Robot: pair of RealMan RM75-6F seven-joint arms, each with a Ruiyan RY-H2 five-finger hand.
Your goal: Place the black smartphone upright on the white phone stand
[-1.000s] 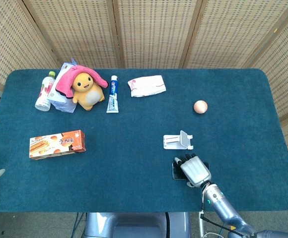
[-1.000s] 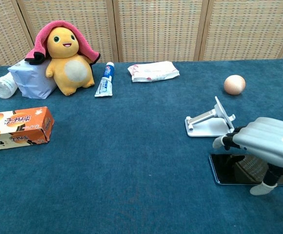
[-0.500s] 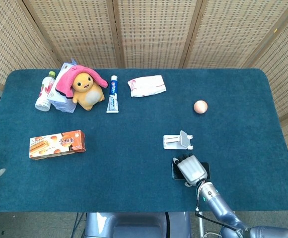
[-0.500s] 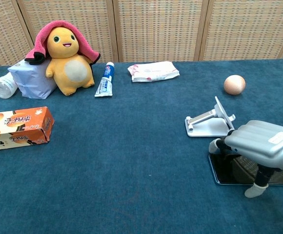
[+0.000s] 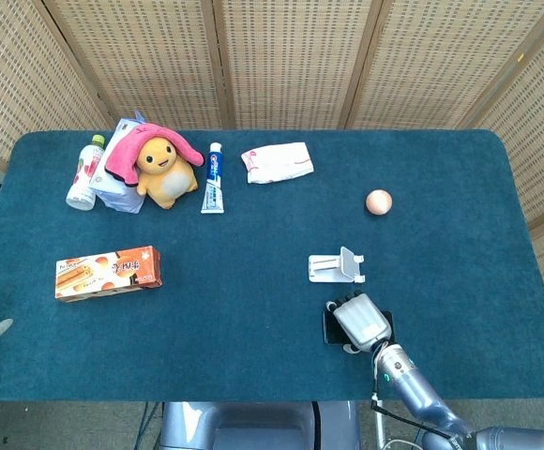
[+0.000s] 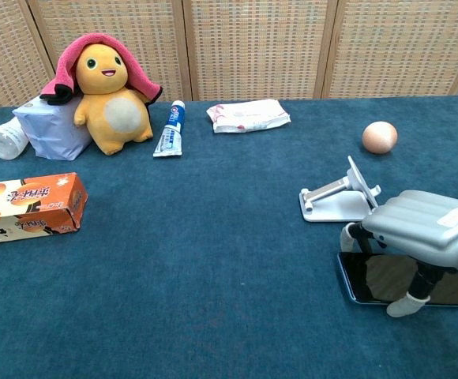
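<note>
Glossy black smartphone, a flat slab, lies face-up on napped blue cloth table, just in front of the white phone stand with its tilted backrest. Silver ribbed right hand arches over the phone, fingers and thumb straddling it; whether it grips, I cannot tell.

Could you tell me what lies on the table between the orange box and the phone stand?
Nothing: in both views, only bare blue cloth stretches from the box to the stand.
</note>
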